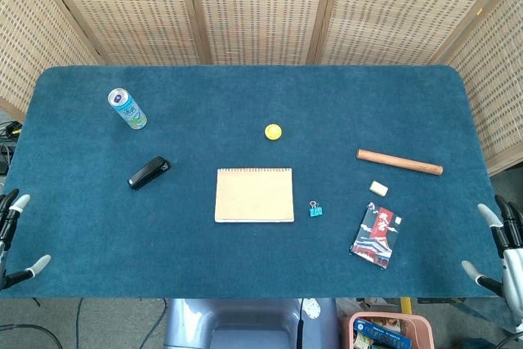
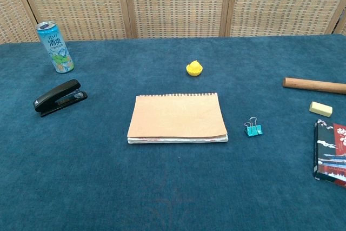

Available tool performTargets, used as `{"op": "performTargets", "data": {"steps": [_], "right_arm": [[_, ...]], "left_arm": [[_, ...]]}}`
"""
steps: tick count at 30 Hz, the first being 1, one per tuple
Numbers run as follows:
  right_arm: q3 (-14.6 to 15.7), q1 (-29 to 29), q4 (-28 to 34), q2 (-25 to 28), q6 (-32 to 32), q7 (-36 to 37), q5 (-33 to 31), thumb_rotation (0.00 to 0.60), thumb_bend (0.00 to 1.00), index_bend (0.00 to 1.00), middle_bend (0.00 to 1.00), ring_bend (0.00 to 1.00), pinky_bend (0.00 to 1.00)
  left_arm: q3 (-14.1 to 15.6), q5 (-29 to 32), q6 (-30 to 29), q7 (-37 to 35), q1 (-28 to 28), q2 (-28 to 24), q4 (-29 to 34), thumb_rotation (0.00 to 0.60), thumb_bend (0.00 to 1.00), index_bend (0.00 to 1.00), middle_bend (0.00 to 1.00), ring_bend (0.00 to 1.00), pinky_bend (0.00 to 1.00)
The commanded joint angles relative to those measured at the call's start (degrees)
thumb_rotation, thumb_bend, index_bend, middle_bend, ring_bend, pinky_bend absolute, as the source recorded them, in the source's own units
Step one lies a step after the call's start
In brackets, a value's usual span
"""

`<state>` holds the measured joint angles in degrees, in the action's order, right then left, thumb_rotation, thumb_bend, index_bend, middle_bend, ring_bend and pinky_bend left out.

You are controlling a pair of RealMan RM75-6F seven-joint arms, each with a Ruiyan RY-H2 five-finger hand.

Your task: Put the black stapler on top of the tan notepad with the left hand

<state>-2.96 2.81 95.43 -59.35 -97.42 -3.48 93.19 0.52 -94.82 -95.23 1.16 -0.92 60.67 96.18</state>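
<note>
The left hand (image 1: 15, 239) sits at the near table edge, fingers apart and holding nothing — parked clear of the work, it seems, since the reach has not begun. The right hand (image 1: 500, 243) waits likewise at the opposite edge, fingers spread and empty. Ahead of the left hand and a little inward lies the black stapler (image 1: 149, 172), flat on the blue cloth. Further inward, well apart from it, the tan notepad (image 1: 254, 194) lies closed, its bare cover ready as a landing spot. Beyond the stapler stands a drink can (image 1: 127, 109) — likely a thing to avoid
</note>
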Motion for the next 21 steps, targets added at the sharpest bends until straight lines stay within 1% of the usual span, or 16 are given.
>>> {"op": "performTargets", "data": {"steps": [1, 6, 8, 10, 14, 15, 17, 18, 21], "right_arm": [[-0.08, -0.02, -0.05, -0.06, 0.18, 0.38, -0.26, 0.600, 0.00, 0.00, 0.00, 0.00, 0.00], [-0.18, -0.06, 0.06, 0.07, 0.56, 0.78, -0.72, 0.600, 0.00, 0.00, 0.00, 0.00, 0.00], [-0.24, -0.06, 0.12, 0.18, 0.68, 1.16, -0.95, 0.600, 0.00, 0.00, 0.00, 0.00, 0.00], [-0.35, -0.17, 0.05, 0.29, 1.04, 1.61, -1.32, 0.600, 0.00, 0.00, 0.00, 0.00, 0.00], [-0.65, -0.89, -0.32, 0.21, 2.75, 1.91, -2.48, 0.600, 0.00, 0.00, 0.00, 0.00, 0.00], [-0.82, -1.23, -0.49, 0.11, 3.56, 1.81, -3.08, 0.600, 0.00, 0.00, 0.00, 0.00, 0.00], [-1.07, -1.76, -0.77, -0.08, 4.84, 1.56, -4.08, 0.600, 0.00, 0.00, 0.00, 0.00, 0.00], [-1.29, -2.15, -0.94, -0.21, 5.82, 1.43, -4.90, 0.600, 0.00, 0.00, 0.00, 0.00, 0.00], [-1.93, -2.91, -1.37, -0.47, 7.69, 1.34, -6.96, 0.600, 0.00, 0.00, 0.00, 0.00, 0.00]], "left_arm": [[0.10, -0.02, 0.18, -0.42, 0.01, -0.23, 0.13, 0.600, 0.00, 0.00, 0.00, 0.00, 0.00], [0.22, 0.44, 1.60, -1.01, 0.51, -0.47, 0.42, 0.600, 0.00, 0.00, 0.00, 0.00, 0.00], [0.05, 1.15, 3.08, -1.11, 1.19, -0.50, 0.72, 0.600, 0.00, 0.00, 0.00, 0.00, 0.00], [-0.75, 2.72, 6.21, -1.16, 2.97, -0.39, 1.41, 0.600, 0.00, 0.00, 0.00, 0.00, 0.00], [-3.62, 7.80, 16.04, -0.53, 8.91, 0.10, 3.75, 0.600, 0.00, 0.00, 0.00, 0.00, 0.00], [-4.98, 9.62, 19.42, -1.10, 11.27, 0.45, 4.57, 0.600, 0.00, 0.00, 0.00, 0.00, 0.00], [-7.28, 13.05, 23.55, -0.98, 14.41, 1.67, 4.84, 0.600, 0.00, 0.00, 0.00, 0.00, 0.00], [-8.92, 16.29, 26.36, 0.01, 16.51, 2.77, 4.63, 0.600, 0.00, 0.00, 0.00, 0.00, 0.00], [-12.29, 24.61, 33.05, 3.29, 21.49, 5.59, 3.22, 0.600, 0.00, 0.00, 0.00, 0.00, 0.00]]}}
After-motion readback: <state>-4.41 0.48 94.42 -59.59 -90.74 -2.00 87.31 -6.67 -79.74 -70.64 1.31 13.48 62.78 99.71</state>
